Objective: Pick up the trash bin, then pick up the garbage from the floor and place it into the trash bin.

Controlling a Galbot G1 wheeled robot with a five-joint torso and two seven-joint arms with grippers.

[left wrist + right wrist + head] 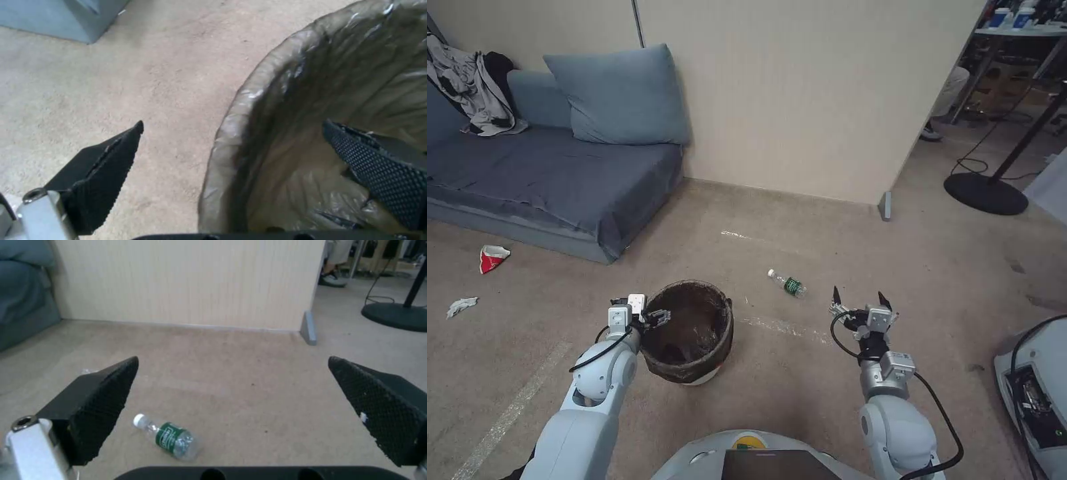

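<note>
Trash bin (688,333) rim sits between left gripper (231,146) fingers.

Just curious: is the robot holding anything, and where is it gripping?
Nothing is held. The left gripper is open, straddling the trash bin rim; the right gripper is open near the bottle.

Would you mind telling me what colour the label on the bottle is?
Green with white print, on the clear bottle; clearest in the right wrist view.
</note>
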